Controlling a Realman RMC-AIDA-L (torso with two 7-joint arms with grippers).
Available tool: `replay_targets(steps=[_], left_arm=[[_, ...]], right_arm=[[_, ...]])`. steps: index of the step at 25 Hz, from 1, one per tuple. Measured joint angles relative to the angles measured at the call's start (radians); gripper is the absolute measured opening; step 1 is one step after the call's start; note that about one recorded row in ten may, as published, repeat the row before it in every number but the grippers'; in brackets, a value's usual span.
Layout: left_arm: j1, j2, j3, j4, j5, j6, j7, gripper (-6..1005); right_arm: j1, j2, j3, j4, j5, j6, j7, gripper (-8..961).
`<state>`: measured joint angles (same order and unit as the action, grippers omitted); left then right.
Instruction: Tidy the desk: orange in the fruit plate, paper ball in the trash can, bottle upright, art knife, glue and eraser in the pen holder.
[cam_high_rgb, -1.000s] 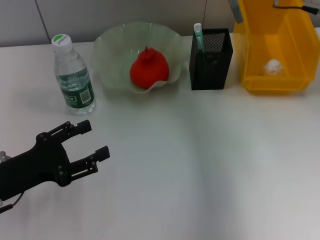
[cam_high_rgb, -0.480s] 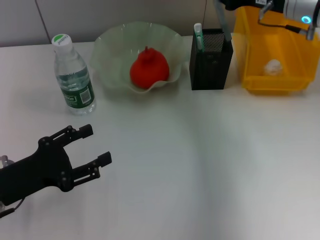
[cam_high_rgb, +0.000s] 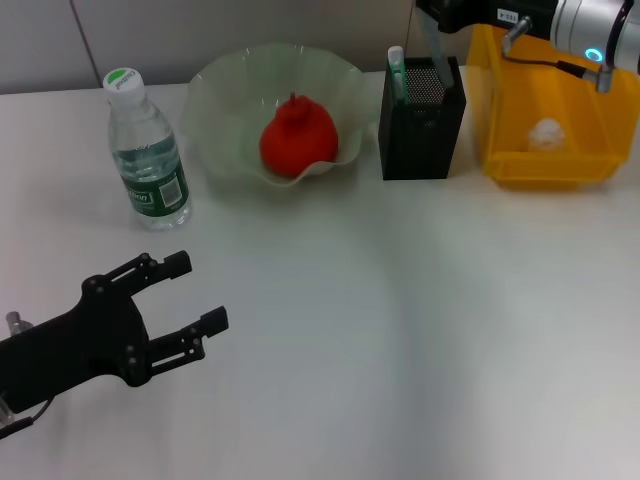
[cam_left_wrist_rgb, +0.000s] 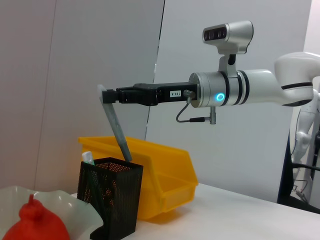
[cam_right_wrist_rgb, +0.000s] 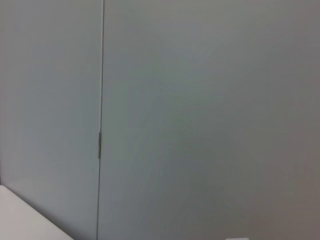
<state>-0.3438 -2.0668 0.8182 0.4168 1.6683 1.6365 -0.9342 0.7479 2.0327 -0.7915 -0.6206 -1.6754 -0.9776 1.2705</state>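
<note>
Head view first: the white desk (cam_high_rgb: 400, 330) carries a row of things along its far edge. Far left stands the bottle (cam_high_rgb: 146, 150), upright, cap on. Just right of it sits the pale green fruit plate (cam_high_rgb: 225, 95), with the red-orange fruit (cam_high_rgb: 298, 137) resting inside. Right of the plate stands the black mesh pen holder (cam_high_rgb: 424, 135), with a white-and-green glue stick (cam_high_rgb: 397, 72) upright in its left corner. Beside the holder on the right is the yellow trash can (cam_high_rgb: 520, 165), and the paper ball (cam_high_rgb: 546, 133) lies inside it. The right gripper (cam_high_rgb: 432, 14) reaches in from the far right above the holder and pinches the top of a grey art knife (cam_high_rgb: 437, 55), which slants down with its lower end inside the holder. The left gripper (cam_high_rgb: 190, 292) hovers over the near left part of the desk, jaws spread wide and holding nothing.

Left wrist view: the right gripper (cam_left_wrist_rgb: 105, 94) shows from the side, arm level, its jaws pressed on the upper end of the art knife (cam_left_wrist_rgb: 116, 127). The knife tilts, and its lower end dips below the rim of the pen holder (cam_left_wrist_rgb: 111, 197). The glue stick (cam_left_wrist_rgb: 88, 158) pokes up at the holder's corner, the trash can (cam_left_wrist_rgb: 165, 172) stands behind, and the fruit (cam_left_wrist_rgb: 36, 227) sits in the fruit plate (cam_left_wrist_rgb: 82, 216).

Right wrist view: only a grey wall (cam_right_wrist_rgb: 200, 120) and a sliver of the desk (cam_right_wrist_rgb: 25, 215) appear.
</note>
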Motion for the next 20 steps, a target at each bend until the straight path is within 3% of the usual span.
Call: replay_targets(steps=[8, 20], left_arm=[[-0.003, -0.001, 0.001, 0.0, 0.001, 0.0, 0.002, 811], [-0.002, -0.001, 0.001, 0.001, 0.001, -0.005, 0.012, 811]], right_arm=[[-0.009, 0.011, 0.01, 0.024, 0.017, 0.003, -0.054, 150], [-0.009, 0.01, 0.012, 0.062, 0.04, 0.027, -0.081, 151]])
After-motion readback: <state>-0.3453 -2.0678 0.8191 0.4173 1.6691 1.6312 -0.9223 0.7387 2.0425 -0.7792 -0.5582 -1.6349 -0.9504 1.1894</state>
